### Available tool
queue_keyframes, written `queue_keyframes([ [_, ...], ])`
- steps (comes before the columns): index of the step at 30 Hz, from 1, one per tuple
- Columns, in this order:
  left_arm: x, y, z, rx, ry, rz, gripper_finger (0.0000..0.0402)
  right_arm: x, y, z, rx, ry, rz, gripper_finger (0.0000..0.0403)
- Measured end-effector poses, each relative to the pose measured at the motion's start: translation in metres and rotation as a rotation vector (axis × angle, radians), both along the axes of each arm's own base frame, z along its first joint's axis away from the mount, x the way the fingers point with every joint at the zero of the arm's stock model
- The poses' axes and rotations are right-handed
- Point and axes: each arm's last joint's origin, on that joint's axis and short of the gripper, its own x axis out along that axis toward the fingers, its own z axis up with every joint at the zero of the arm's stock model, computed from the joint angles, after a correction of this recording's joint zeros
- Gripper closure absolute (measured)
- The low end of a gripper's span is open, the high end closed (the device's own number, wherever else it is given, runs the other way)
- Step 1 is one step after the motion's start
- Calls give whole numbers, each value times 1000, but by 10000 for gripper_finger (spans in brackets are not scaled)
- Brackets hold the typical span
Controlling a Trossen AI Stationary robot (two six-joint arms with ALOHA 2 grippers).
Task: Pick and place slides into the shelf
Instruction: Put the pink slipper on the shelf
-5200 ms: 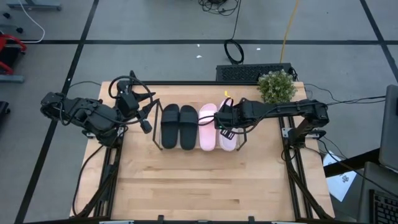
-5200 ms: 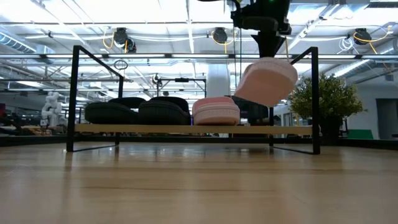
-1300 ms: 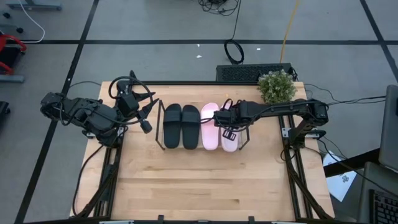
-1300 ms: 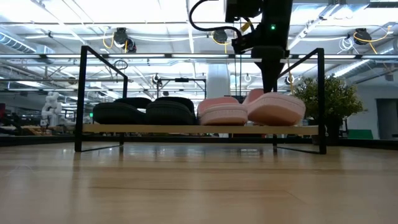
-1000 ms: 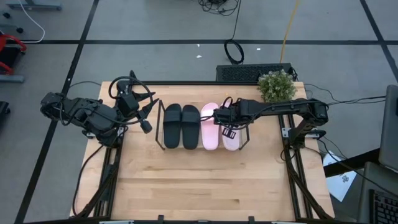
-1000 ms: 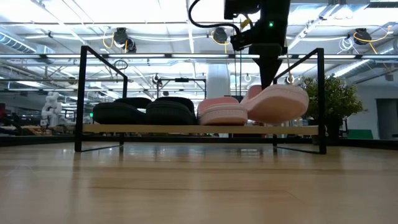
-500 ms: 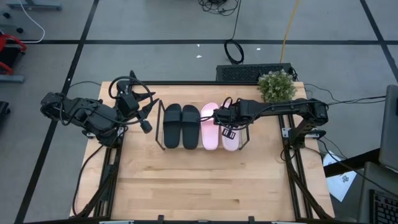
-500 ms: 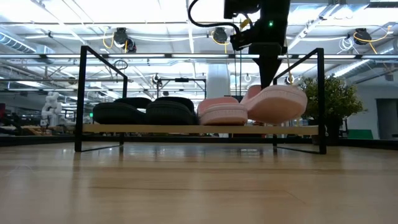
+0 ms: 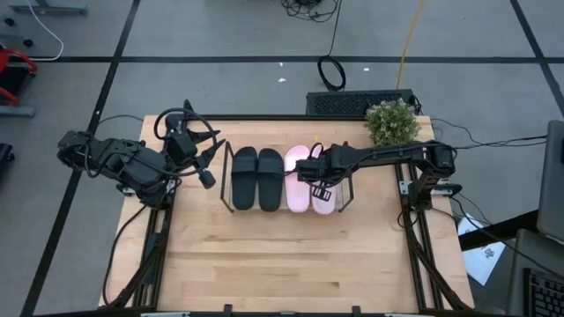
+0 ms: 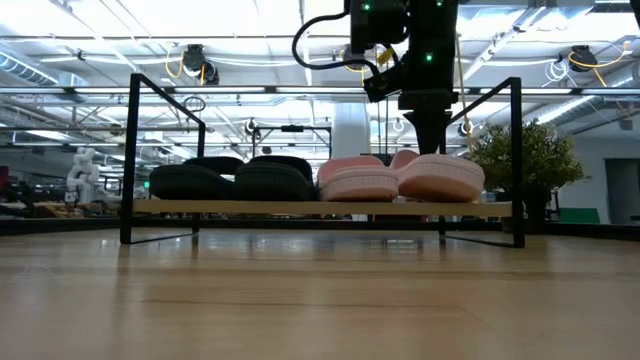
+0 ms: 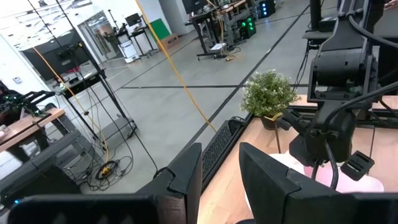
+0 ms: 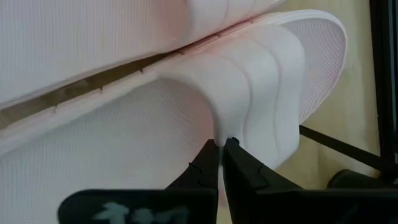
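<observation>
Four slides lie side by side on the shelf (image 9: 227, 176), a low black wire rack: two black ones (image 9: 256, 179) and two pale pink ones (image 9: 298, 180). They rest sole-down on its pale base (image 10: 300, 208). My right gripper (image 9: 310, 172) stands over the rightmost pink slide (image 10: 440, 177) and is shut on it. My left gripper (image 9: 207, 176) waits open just off the shelf's left end, holding nothing. In the left wrist view its fingers (image 11: 186, 180) stand apart. My right gripper (image 12: 222, 148) pinches the edge of the rightmost pink slide's wide ribbed strap (image 12: 222, 132) between its two fingertips. It comes from above, pointing down (image 10: 430, 135). The slide lies flat with its sole on the shelf base, beside the other pink slide.
A small potted plant (image 9: 392, 121) stands at the table's far right corner, behind the shelf's right end (image 10: 525, 155). A black keyboard-like object (image 9: 352, 103) lies past the far edge. Bare wooden tabletop (image 9: 282, 255) stretches across the near half of the table.
The rightmost pink slide hung tilted in my right gripper, one end raised off the shelf base; it has come down and now lies flat beside the other pink slide. My right gripper has shifted slightly toward the table's left and stays shut on the strap.
</observation>
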Motion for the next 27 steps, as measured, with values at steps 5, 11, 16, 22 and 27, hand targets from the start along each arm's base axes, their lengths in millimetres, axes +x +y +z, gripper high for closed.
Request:
queue_keyframes([
  [5,0,0,0,1,1,0,289,-1,0,3,-2,-1,0,403],
  [11,0,0,0,11,9,-3,289,2,-1,19,-31,4,33,403],
  [16,0,0,0,14,11,-3,289,2,-2,27,-33,21,68,403],
  [22,0,0,0,14,11,-3,289,1,-1,24,-25,63,64,403],
  [27,1,0,0,16,14,-4,289,3,-2,20,-21,80,63,403],
])
